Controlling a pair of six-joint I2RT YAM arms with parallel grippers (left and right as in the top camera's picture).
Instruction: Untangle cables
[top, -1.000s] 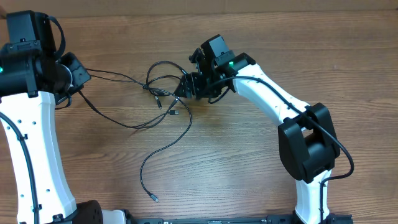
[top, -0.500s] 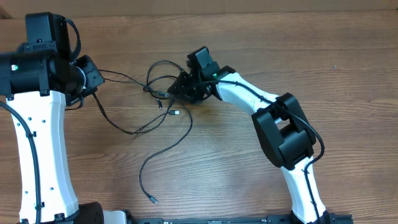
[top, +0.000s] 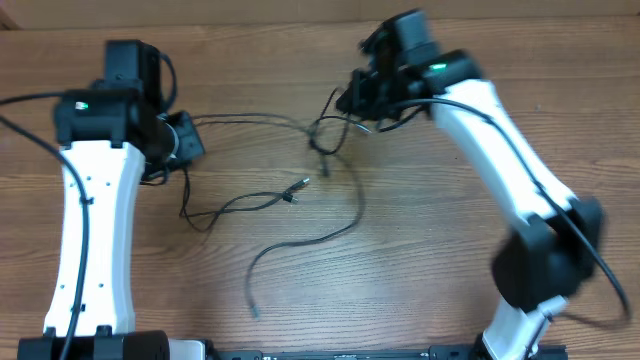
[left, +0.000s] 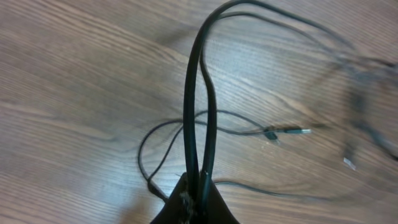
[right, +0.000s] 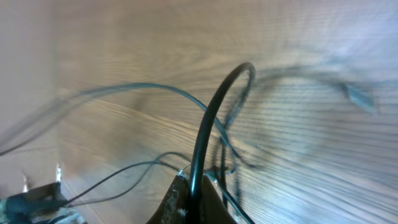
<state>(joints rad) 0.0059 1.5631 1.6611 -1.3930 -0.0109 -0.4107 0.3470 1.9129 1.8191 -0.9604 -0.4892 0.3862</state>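
Your left fingers are clenched on the cables. From the left wrist camera you can see two black strands come out of the pinched tips side by side and bend away over the wood.

Your right fingers are clenched on the cables too. From the right wrist camera, one black strand comes up from between the tips and curves over like a hook. That picture is blurry, so the thin lines behind it are hard to follow.

From above, the cables are spread across the middle of the brown worktop, between your two arms. A thin line runs from the left fingers toward the right fingers along the far side. A small bunch of loops sits just beside the right fingers. A silvery plug lies on the wood near the middle. One long strand curls toward the near edge, and its end rests there.
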